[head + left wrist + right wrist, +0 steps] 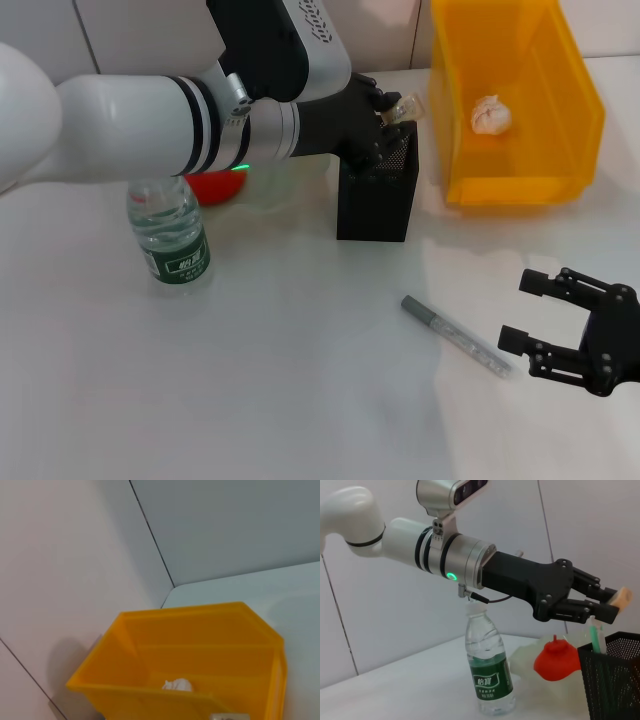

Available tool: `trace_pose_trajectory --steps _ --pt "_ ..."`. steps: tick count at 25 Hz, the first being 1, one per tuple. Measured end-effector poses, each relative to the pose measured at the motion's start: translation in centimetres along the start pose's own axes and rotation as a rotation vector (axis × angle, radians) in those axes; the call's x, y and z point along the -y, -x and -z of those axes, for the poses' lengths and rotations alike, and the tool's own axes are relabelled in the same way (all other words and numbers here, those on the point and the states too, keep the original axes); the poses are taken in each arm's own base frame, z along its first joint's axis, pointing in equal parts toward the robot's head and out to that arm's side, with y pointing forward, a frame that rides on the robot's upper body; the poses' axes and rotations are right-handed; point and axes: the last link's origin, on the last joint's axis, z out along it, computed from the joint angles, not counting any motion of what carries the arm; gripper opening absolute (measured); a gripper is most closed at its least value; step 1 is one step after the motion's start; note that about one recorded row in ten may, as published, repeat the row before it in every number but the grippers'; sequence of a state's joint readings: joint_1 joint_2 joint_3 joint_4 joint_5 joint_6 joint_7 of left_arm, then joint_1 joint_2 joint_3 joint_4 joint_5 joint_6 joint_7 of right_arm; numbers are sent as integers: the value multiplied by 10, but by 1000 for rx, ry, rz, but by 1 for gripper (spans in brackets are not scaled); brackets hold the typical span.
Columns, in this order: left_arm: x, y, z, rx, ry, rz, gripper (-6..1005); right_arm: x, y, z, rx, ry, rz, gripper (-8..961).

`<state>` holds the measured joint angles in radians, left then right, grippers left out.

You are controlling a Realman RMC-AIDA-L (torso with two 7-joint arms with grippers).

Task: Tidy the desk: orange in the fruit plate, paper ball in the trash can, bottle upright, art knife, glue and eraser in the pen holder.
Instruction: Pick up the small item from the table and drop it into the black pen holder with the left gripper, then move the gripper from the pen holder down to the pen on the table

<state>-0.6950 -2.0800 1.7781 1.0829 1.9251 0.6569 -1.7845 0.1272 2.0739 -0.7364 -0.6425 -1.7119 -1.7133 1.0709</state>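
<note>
While the bottle (168,232) is already stood upright at left, its green label carrying Chinese characters that read 怡寶, the left gripper (392,118) is held over the black mesh pen holder (375,195), fingers closed on a small pale block, likely the eraser (622,597). It should be centred over the opening, lowered, then released. 1 green-capped stick is already seen inside. The paper ball (491,115) is seen in the yellow trash can (520,185). An art knife (455,335) is left on the desk beside the open, empty right gripper (530,312).
</note>
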Motion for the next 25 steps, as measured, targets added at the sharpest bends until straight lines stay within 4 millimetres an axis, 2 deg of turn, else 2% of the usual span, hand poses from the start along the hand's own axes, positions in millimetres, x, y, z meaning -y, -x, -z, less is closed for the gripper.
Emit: trace_pose_trajectory --steps 6,18,23,25 --pt "-6 4 -6 17 -3 -11 281 0 -1 -3 -9 12 -7 791" --pt "-5 4 -8 11 -36 -11 283 0 -1 -4 -15 22 -14 791" --pt "-5 2 -6 -7 -47 6 499 1 -1 -4 -16 22 -15 791" --pt "-5 -2 -2 -34 -55 19 648 1 -1 -3 -16 21 -15 792"
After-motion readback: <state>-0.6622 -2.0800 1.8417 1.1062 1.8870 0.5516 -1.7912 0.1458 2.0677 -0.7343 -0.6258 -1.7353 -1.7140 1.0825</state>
